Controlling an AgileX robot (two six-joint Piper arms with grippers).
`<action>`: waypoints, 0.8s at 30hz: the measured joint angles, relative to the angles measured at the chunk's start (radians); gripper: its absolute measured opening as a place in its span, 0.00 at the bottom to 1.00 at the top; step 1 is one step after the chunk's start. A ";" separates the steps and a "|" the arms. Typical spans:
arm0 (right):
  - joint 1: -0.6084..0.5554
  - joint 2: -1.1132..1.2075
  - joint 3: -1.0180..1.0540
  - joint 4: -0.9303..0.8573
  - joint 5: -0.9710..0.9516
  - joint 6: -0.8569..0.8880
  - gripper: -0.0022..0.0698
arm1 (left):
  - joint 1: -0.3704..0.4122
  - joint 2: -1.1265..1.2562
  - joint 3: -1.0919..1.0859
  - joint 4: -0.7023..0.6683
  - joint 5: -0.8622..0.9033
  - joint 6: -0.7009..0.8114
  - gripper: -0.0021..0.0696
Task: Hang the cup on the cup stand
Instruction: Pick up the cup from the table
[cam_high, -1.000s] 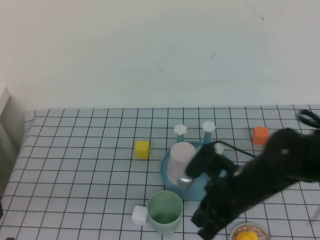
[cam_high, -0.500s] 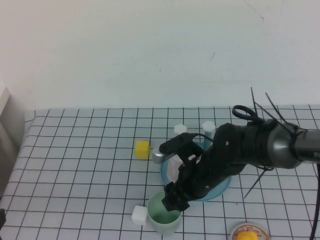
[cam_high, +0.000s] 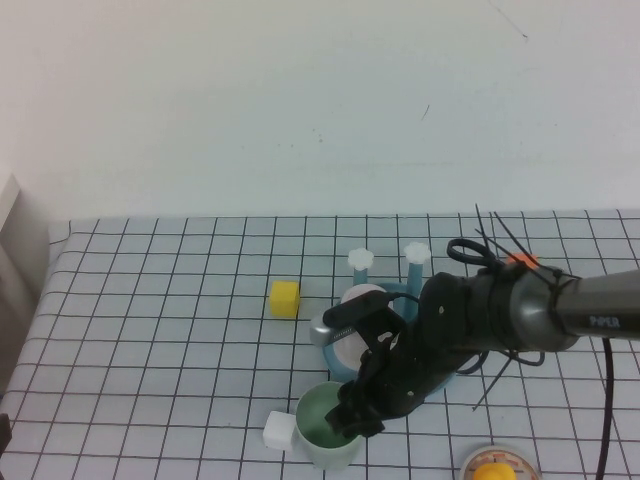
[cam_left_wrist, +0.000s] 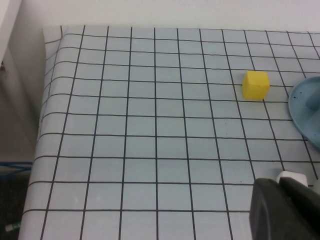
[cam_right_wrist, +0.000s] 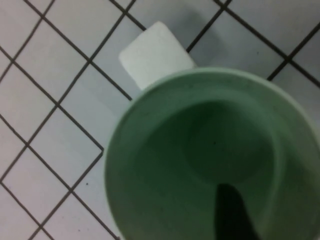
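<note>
Mint-green smooth plastic forms the cup, a handleless, slightly tapered tumbler standing upright, mouth up, near the front edge of the table. In the right wrist view its round rim and matt interior fill most of the picture, with one dark fingertip showing inside the mouth. A small white cube with rounded corners sits just beside the cup on the robot's left; whether they touch cannot be told.

Behind the cup stands the cup stand, a round blue tray-like base of glossy plastic with upright blue pegs capped by white flower-shaped tops. A pale pink cup sits inverted on the stand, largely hidden by the arm.

The right gripper, black and matt, is lowered over the cup's mouth at its stand-side rim. Its jaws stand apart, one finger dipping inside the cup; a firm hold on the wall is not visible. White lettering reading "PIPER" appears on the right arm's grey link.

The left gripper is raised well above the table's left part; its jaws are closed with nothing between them.

The table cover is pale with a black grid. A yellow cube lies well apart on the left, and an orange block shows behind the right arm.
</note>
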 joint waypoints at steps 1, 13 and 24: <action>0.000 0.001 0.000 0.000 0.000 0.000 0.50 | 0.000 0.000 0.000 0.000 -0.002 0.000 0.03; 0.000 0.026 0.000 0.002 0.057 -0.060 0.05 | 0.000 0.000 0.000 0.000 0.010 0.018 0.03; 0.078 -0.140 0.000 -0.002 0.076 -0.187 0.05 | 0.000 0.000 0.000 -0.201 0.030 0.000 0.03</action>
